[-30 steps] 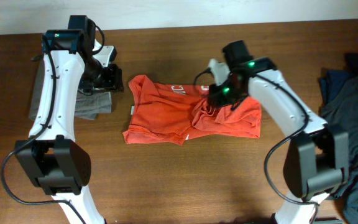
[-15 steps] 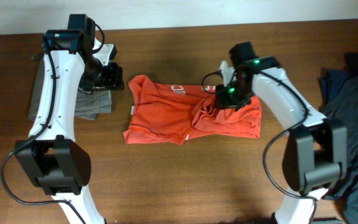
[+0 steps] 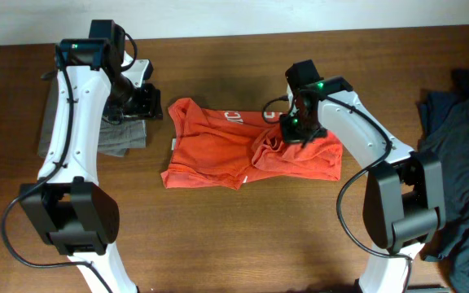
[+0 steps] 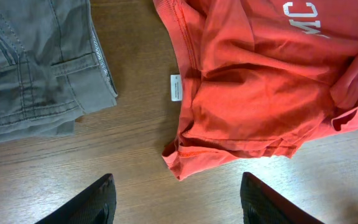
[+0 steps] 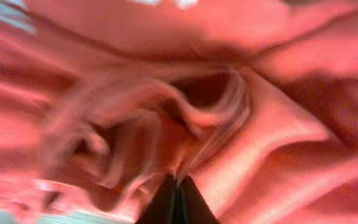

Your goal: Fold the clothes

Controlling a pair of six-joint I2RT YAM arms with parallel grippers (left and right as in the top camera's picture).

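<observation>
The table (image 3: 218, 236) is brown wood. A heap of dark clothes (image 3: 462, 163) covers its right edge, close beside the right arm. The shirt (image 3: 218, 150), orange-red with white lettering, lies crumpled at the middle, its right half bunched into folds. A grey garment (image 3: 124, 138) lies folded at the far left, close to the shirt but not touching it.

The right gripper (image 3: 287, 130) is down on the far right part of the shirt, at the top of the bunched folds. The left gripper (image 3: 141, 102) hangs over the gap between the grey garment and the shirt's left edge, just beyond the shirt.

From the right wrist, the gripper (image 5: 176, 202) shows its two dark fingers pressed together, clenched on a ridge of shirt cloth (image 5: 229, 124) that runs into their tips. That view is blurred, and cloth fills it.

From the left wrist, the gripper (image 4: 179, 202) has its fingers (image 4: 98, 199) spread wide over bare wood, holding nothing and touching nothing. The same view shows the grey garment's (image 4: 30, 62) seams and a small white label (image 4: 176, 87) at the shirt's (image 4: 253, 93) edge.
</observation>
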